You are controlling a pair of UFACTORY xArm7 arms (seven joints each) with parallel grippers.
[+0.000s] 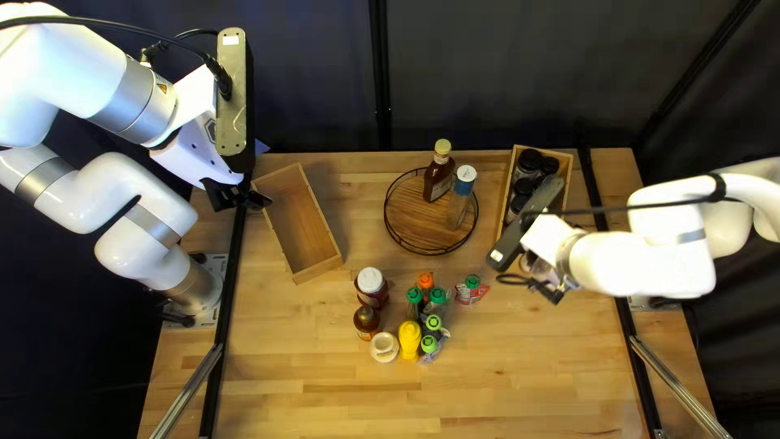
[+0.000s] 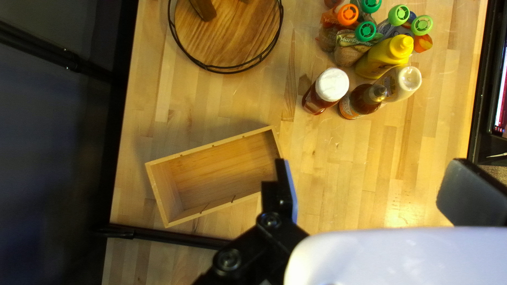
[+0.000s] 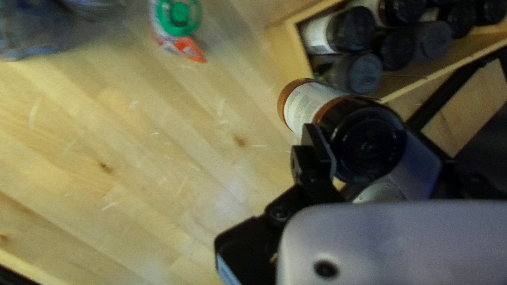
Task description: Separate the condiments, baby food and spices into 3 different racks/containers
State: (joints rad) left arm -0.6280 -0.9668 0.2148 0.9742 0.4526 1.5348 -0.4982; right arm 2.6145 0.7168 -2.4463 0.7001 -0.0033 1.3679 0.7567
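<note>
Left arm: raised over the table's far left corner, its gripper (image 1: 253,197) beside the narrow wooden box (image 1: 306,219); the 2 fingers stand apart. Right arm: extended inward from the right edge, its gripper (image 1: 543,280) low over the near end of the jar box (image 3: 289,45), both fingers closed on 1 black-lidded jar (image 3: 364,140). The held jar lies just beside the jar box's corner, where black-lidded jars (image 3: 351,29) stand; contact with the rim cannot be judged. A green-capped pouch (image 1: 472,290) lies near, toward the table's middle, with tabletop (image 1: 520,366) stretching between pouch and gripper. The round tray (image 1: 414,236), bearing 2 bottles (image 1: 439,178), occupies the span between the 2 boxes. Nearer the front edge, bottles (image 1: 371,281) and pouches (image 1: 437,297) form 1 cluster.
</note>
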